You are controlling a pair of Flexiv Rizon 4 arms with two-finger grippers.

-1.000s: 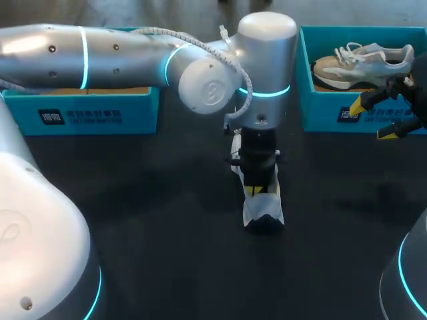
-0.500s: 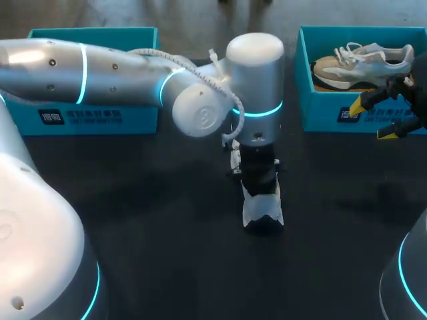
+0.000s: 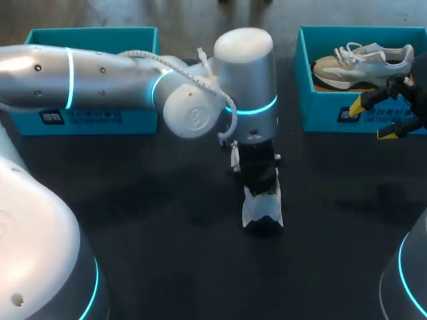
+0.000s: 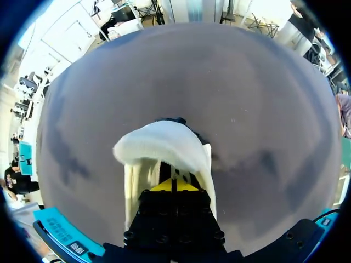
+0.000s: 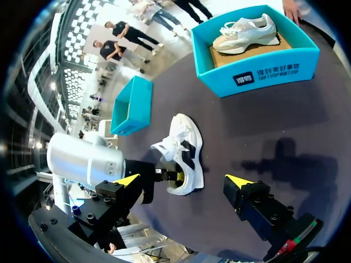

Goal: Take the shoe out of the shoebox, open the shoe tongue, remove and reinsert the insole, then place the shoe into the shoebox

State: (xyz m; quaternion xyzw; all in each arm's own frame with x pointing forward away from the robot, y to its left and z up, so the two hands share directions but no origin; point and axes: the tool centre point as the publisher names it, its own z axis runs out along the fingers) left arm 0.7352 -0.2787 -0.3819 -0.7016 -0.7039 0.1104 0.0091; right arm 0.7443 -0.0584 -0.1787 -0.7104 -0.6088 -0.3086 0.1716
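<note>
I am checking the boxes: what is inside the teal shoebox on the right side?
A beige and white sneaker lies inside the shoebox, resting on a brown cardboard liner. Whatever is beneath the liner is covered and cannot be seen.

Item: table (image 3: pixel 140 227), 1 pc. Top: flat, dark, matte, plain; same finish across all 3 views. Edge seen curved in wrist views. Light: soft, diffuse. Blurred dark shadow patches lie on top, clearest in both wrist views.
</note>
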